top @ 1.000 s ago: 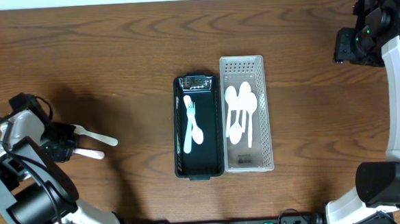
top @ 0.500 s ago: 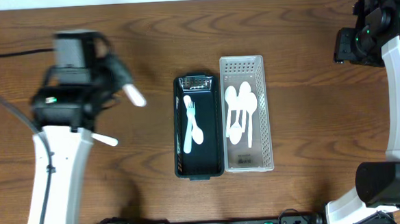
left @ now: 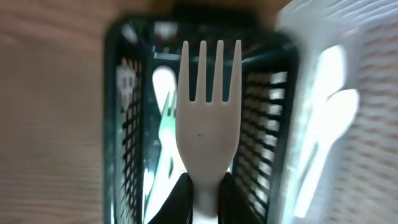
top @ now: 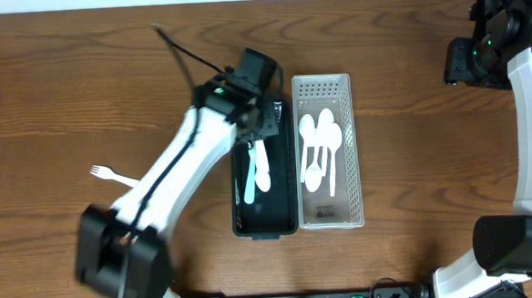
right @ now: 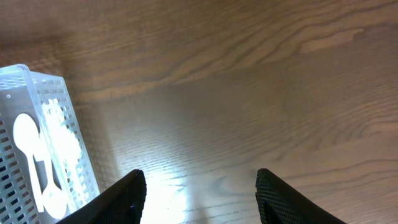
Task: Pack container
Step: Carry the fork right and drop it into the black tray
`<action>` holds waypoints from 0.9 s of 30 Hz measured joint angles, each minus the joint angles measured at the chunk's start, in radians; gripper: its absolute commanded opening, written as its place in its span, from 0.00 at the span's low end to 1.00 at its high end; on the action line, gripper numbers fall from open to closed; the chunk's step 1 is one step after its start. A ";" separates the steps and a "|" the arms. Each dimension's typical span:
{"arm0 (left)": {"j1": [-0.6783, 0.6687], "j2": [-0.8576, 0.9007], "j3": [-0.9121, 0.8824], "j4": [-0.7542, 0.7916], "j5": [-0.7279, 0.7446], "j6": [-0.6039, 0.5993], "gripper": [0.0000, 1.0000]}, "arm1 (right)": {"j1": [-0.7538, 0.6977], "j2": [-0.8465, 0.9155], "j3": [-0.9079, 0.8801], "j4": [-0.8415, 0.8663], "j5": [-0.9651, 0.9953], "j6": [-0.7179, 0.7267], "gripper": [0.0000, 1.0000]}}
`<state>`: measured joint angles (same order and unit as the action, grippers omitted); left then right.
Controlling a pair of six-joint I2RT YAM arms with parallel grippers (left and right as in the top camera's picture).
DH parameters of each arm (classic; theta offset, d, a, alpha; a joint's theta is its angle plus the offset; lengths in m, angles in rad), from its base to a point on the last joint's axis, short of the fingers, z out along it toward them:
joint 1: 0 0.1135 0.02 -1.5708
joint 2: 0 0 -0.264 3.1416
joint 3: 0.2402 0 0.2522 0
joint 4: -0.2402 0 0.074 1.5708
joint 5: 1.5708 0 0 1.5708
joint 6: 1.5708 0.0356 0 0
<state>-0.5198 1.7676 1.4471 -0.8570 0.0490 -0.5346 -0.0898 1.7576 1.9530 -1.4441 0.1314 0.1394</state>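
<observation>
A loose fork [top: 112, 175] lies on the table [top: 80, 77] left of centre, well apart from the baskets. At centre, a black basket [top: 236, 205] contains white cutlery [top: 255, 177]. Just beside it on the right, a clear basket [top: 352, 181] contains several white spoons [top: 321, 151]. The left gripper [top: 263, 124] is positioned over the far end of the black basket, jaws clamped on the handle of a white fork [left: 209, 124], tines pointing away from the wrist. At the far right, the right gripper [right: 202, 199] hangs above bare wood, jaws apart, gripping nothing.
</observation>
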 measured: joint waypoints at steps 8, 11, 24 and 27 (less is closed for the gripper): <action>0.001 0.172 -0.001 -0.011 0.000 0.003 0.30 | 0.000 0.000 0.000 -0.010 0.000 -0.016 0.60; 0.001 0.180 -0.001 -0.010 0.000 0.020 0.31 | 0.000 0.000 0.000 -0.010 0.000 -0.018 0.60; 0.003 0.026 0.017 -0.014 -0.121 0.177 0.50 | -0.007 0.000 0.000 0.005 0.022 -0.019 0.60; 0.018 -0.079 0.040 -0.011 -0.184 0.198 0.61 | -0.010 0.000 0.000 0.023 0.027 -0.019 0.60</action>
<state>-0.5014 1.6890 1.4868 -0.8684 -0.1352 -0.3370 -0.1001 1.7576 1.9530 -1.4216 0.1589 0.1207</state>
